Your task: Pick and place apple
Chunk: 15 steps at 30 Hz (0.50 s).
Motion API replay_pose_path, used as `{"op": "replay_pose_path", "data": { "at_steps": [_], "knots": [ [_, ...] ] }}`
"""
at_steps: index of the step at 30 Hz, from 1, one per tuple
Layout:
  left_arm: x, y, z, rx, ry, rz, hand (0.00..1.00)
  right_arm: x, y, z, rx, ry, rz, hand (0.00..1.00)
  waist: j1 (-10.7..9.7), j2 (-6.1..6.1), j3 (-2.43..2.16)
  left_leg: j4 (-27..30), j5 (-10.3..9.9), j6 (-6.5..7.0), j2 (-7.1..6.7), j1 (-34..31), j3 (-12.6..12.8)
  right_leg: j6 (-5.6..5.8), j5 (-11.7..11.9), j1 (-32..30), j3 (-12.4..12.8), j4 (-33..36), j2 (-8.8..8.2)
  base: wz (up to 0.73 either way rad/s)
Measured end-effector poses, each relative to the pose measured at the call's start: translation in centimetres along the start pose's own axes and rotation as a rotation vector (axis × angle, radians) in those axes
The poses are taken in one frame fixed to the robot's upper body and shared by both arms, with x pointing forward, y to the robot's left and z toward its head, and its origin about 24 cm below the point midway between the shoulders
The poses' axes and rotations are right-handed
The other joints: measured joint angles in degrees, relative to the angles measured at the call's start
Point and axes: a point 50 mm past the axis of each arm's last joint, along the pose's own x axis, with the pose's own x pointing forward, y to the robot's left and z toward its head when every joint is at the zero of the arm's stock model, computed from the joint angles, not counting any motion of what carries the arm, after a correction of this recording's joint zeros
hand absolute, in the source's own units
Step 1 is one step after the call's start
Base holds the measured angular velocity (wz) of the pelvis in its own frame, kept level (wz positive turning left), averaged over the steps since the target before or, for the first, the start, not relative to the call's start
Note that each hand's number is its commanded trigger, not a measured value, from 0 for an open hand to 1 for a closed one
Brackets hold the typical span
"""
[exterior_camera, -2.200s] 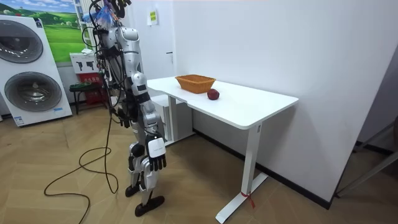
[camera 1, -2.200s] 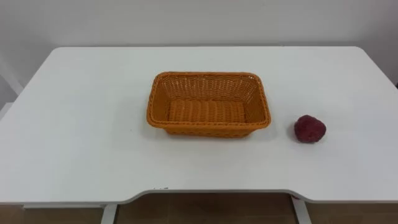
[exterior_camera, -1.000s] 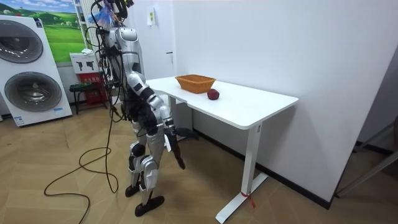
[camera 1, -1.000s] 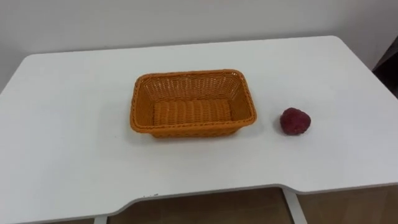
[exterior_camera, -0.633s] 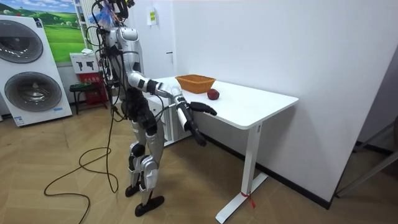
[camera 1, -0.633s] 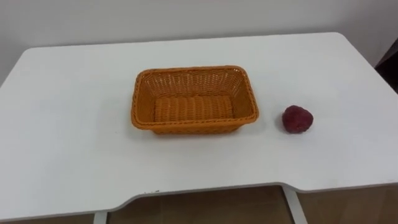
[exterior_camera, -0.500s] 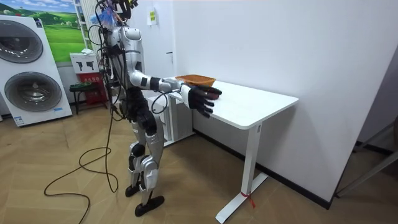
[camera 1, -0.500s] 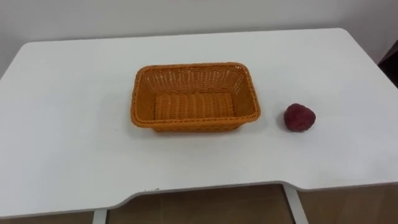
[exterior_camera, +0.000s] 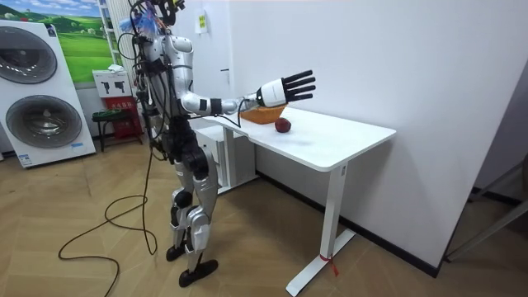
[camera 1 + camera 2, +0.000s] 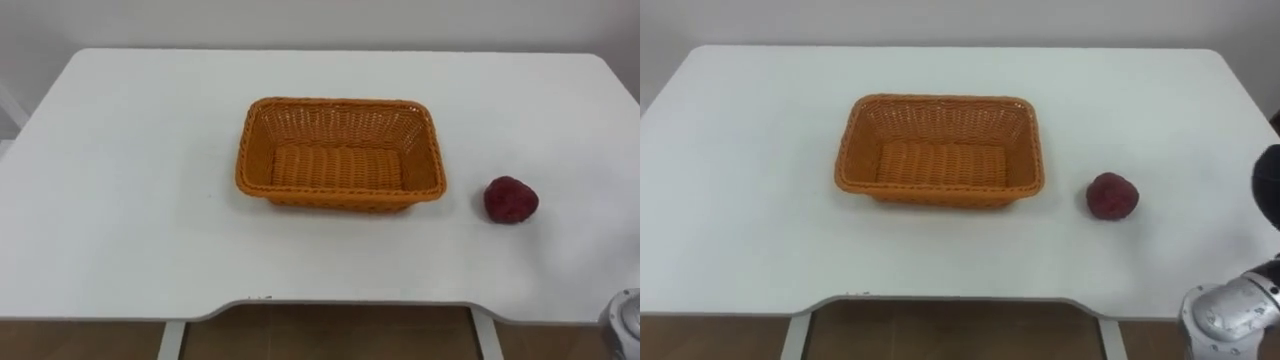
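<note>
Raised since half second ago: right hand (image 9: 279, 90), now in air over table's (image 10: 130, 200) near edge, fingers straight, spread wide, gripping nothing. You see robot standing at that near edge, facing table. Apple (image 10: 511, 199) lies on table close to right edge, about midway front to back, untouched. Basket (image 10: 340, 196) sits left of apple, apart from it, around table's middle, long side toward you. Beyond far edge, white wall (image 10: 300, 20).

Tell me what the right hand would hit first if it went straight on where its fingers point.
Probably nothing on the table: the right hand, fingers spread, points over the apple toward the white wall; depth is unclear.
</note>
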Motion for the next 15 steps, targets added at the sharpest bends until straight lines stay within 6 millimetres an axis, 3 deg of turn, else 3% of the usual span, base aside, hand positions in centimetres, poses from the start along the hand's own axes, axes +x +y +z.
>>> {"op": "replay_pose_path", "data": {
  "at_steps": [6, 15],
  "knots": [
    [0.0, -0.1, 0.6, 0.017, -0.028, -0.014, 0.00, -1.4, 1.8, -0.6, -0.014, 0.030, 0.211, 0.00, 0.0, -0.27, -0.17, -0.1, 0.0, 0.00, -0.01, 0.3, 0.1, 0.00, 0.0, 0.1, 0.5, 0.0, 0.01, 0.00],
    [0.1, 0.4, 0.6, 0.025, -0.034, -0.017, 0.00, -2.3, 3.0, -0.9, -0.024, 0.050, 0.394, 0.00, 0.2, -1.08, -0.27, -0.1, 0.0, 0.00, 0.00, 1.0, 0.3, -0.02, 0.0, 0.7, 0.7, 0.0, 0.05, -0.01]
  ]
}}
